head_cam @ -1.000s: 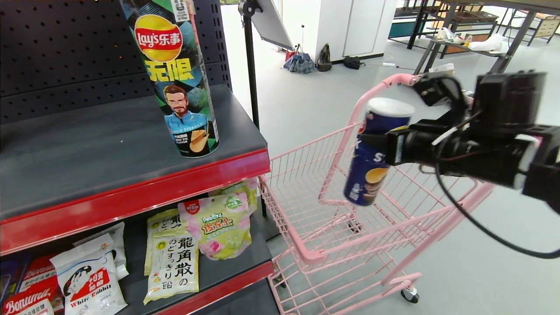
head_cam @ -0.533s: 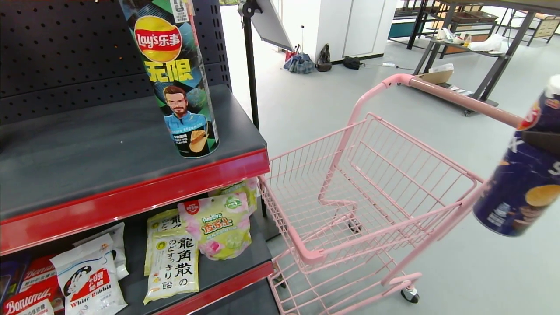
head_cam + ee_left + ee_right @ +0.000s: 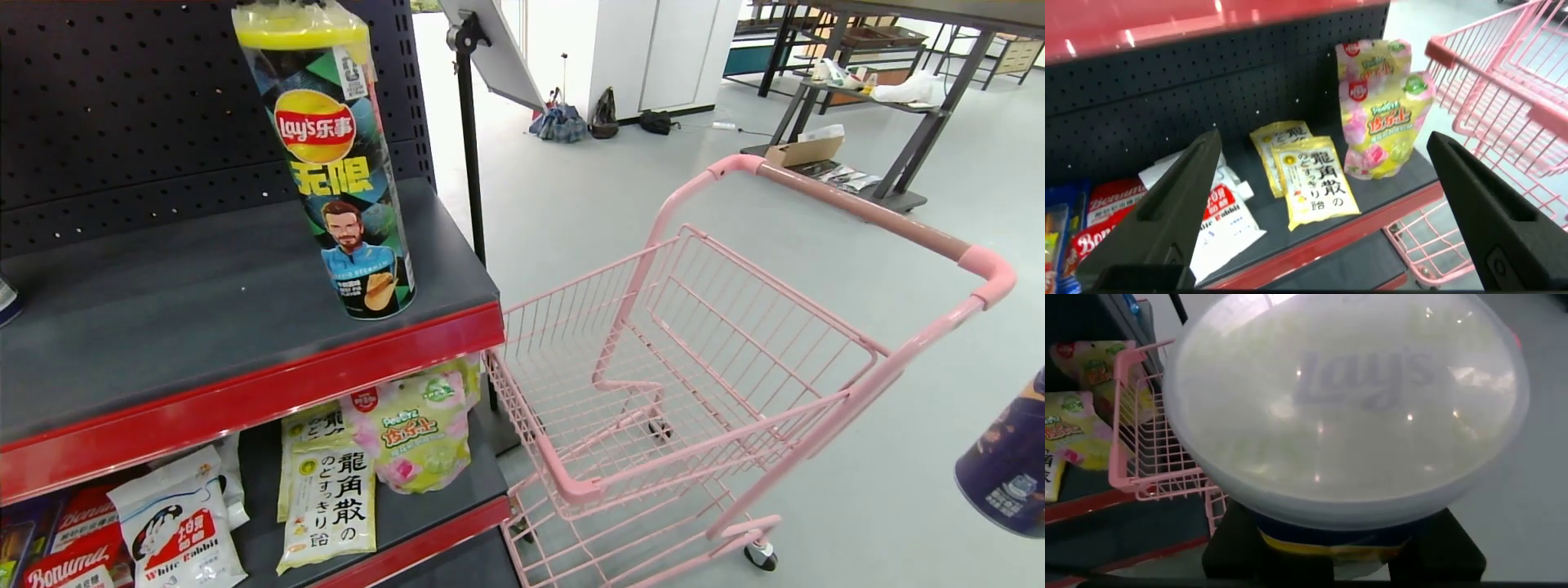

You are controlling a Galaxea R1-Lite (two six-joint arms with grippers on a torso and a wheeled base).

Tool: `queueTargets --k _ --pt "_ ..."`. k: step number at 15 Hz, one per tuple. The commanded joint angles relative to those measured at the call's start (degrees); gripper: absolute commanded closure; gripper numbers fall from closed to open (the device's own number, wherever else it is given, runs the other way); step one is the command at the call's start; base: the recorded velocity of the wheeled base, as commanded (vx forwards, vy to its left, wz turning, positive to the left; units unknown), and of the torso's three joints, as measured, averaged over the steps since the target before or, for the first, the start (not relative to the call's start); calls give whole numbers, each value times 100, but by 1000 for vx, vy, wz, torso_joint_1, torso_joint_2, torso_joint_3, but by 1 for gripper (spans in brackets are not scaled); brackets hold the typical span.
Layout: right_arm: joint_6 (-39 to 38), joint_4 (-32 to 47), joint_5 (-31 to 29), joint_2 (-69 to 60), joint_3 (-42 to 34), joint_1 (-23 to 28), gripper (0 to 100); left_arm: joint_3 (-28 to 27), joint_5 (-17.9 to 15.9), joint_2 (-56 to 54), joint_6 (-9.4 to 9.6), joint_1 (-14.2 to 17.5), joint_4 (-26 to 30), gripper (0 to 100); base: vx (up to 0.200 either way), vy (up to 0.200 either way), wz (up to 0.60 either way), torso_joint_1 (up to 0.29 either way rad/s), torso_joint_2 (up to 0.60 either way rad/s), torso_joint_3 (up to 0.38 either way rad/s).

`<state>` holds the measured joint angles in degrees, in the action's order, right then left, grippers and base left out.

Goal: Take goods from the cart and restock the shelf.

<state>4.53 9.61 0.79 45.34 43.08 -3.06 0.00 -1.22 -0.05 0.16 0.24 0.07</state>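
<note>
Mock shop (lab hall behind): snack shelf (image 3: pixel 163 302), pink cart (image 3: pixel 865 207), workbenches (image 3: pixel 865 94).

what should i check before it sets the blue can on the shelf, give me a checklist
1. Blue can gripped by right gripper: ok, fingers flank it, lid on.
2. Blue can's tilt: cannot tell, cut by the head view's edge.
3. Room on upper shelf beside green can: ok.
4. Green can upright: ok.
5. Left gripper out of the path: ok, open, low by the snack bags.
</note>
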Motion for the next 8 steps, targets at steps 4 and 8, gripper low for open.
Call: queueTargets --k 4,8 --pt "47 -3 0 -139 -89 -2 100 0 -1 5 2 2 1 0 0 0 0 165 -524 -356" --pt "135 -3 158 -130 -89 -2 100 0 -1 5 2 2 1 0 0 0 0 199 -582 -377"
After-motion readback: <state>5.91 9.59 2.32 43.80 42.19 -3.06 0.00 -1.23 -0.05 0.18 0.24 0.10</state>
